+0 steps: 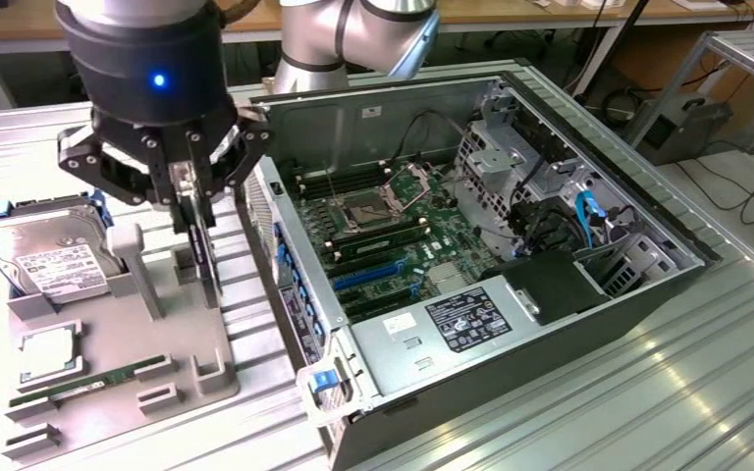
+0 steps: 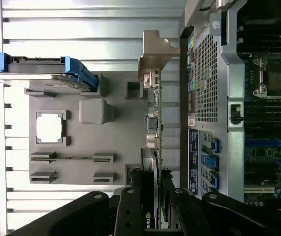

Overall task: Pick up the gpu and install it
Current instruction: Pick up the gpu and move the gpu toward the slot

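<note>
**GPU clamped in the jaws at the tray's case-side edge**

Driving this one remotely, so I'm going across from the exterior view's left.

The grey parts tray (image 1: 154, 339) is sitting on the ribbed metal table (image 1: 691, 392). At the tray's far left corner the hard drive (image 1: 47, 263) is propped up at a tilt in its blue-trimmed holder, with the white label facing the camera. Along the tray's left edge, nearer the camera, the CPU chip (image 1: 47, 355) is lying flat in its pocket. The green memory stick (image 1: 82, 383) is lying just beside it, toward the near corner.

Moving right, the gripper (image 1: 193, 196) is hanging over the tray's right edge, the one running along the case. Its jaws are standing narrow and pinching the gpu (image 1: 207, 250) by its top edge, one finger on each face. The card is standing upright with its lower end raised above the tray's grey posts. It's already lifted clear. On the wrist view I'm seeing the card's silvery bracket (image 2: 155, 54) at the end away from the fingers (image 2: 130, 211).

Right of that, the open PC case (image 1: 534, 383) is lying on its side just beside the tray. The motherboard (image 1: 410, 245) is facing up, with the CPU socket (image 1: 357, 211) near the middle. The blue expansion slots (image 1: 370, 277) are toward the case's near end.
</note>
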Robot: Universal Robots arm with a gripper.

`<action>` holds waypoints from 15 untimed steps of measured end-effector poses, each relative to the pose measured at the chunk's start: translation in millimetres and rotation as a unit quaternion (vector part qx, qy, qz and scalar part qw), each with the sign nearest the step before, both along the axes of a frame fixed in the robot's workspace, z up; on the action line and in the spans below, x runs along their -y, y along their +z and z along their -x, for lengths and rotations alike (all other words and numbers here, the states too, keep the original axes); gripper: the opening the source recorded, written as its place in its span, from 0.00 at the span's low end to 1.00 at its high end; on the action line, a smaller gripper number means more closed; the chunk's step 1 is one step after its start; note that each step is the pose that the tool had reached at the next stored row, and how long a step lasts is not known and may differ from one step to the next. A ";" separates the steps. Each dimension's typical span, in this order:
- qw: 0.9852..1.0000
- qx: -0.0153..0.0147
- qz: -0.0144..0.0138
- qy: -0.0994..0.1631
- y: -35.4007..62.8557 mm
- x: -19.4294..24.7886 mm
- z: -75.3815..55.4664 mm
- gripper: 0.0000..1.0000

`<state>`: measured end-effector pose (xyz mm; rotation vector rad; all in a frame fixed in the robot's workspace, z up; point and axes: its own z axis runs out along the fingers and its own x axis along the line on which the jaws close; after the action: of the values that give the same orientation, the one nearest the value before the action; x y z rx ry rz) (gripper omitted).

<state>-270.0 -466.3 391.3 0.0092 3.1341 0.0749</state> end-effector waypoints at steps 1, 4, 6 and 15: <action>1.000 0.000 0.000 0.000 4.5 1.5 -2.1 0.26; 1.000 0.000 0.000 0.000 19.9 7.7 -10.6 0.26; 1.000 -0.001 0.000 0.000 29.0 11.3 -16.6 0.26; 1.000 -0.013 0.000 0.000 48.1 20.0 -53.7 0.26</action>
<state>-216.3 -486.3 439.4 0.0105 3.1610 0.0759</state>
